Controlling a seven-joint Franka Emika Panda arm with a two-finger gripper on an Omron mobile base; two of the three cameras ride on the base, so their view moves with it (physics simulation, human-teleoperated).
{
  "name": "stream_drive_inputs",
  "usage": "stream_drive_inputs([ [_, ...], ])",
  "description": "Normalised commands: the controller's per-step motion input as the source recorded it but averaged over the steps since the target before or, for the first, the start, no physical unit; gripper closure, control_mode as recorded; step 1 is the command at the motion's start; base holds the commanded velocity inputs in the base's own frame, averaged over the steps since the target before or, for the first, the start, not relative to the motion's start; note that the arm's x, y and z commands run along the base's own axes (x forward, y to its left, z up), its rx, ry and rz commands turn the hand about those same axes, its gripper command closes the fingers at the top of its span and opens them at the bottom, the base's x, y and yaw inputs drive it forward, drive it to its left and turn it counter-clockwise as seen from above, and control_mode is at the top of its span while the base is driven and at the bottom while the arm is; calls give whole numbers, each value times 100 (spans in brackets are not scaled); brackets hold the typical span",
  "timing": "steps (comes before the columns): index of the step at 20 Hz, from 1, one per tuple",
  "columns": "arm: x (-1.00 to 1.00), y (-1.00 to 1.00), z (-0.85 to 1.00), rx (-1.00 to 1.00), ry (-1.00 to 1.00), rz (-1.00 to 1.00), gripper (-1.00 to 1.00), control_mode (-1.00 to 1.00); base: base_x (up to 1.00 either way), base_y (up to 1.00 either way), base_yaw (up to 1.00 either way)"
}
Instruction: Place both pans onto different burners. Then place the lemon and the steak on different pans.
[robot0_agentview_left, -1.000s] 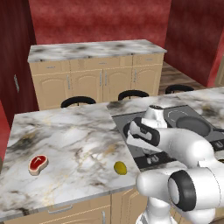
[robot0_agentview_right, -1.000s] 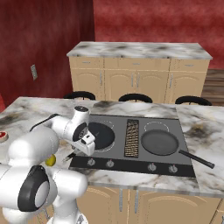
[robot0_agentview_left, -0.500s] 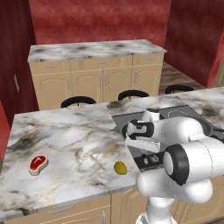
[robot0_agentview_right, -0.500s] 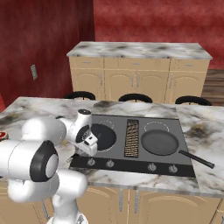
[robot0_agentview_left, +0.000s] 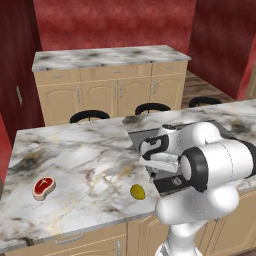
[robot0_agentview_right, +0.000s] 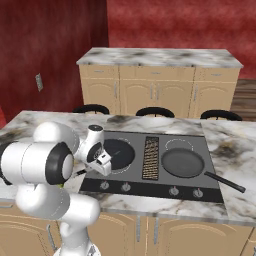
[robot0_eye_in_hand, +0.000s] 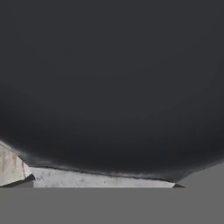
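Black and round, one pan (robot0_agentview_right: 182, 163) sits on the right burner of the cooktop (robot0_agentview_right: 210, 150), its thin handle pointing right and toward the front edge. The other pan (robot0_agentview_right: 119, 151) lies on the left burner, just under the hand (robot0_agentview_right: 103, 162). I cannot tell if the hand is spread or closed. On the marble worktop (robot0_agentview_left: 75, 155), the red steak (robot0_agentview_left: 43, 187) and the yellow-green lemon (robot0_agentview_left: 137, 191) lie well apart.
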Motion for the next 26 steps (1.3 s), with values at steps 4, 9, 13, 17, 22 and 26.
stream_drive_inputs([
  [4, -4, -19, -23, 0, 0, 0, 100, -100, 0, 0, 0],
  [9, -21, -28, -20, 0, 0, 0, 100, -100, 0, 0, 0],
  [13, -29, -26, -25, 0, 0, 0, 100, -100, 0, 0, 0],
  [17, -28, -16, -35, 0, 1, -2, 100, -100, 0, 0, 0],
  [22, -37, 0, -43, 0, 5, -1, 100, -100, 0, 0, 0],
  [26, -67, -1, -45, 0, 7, -2, 100, -100, 0, 0, 0],
])
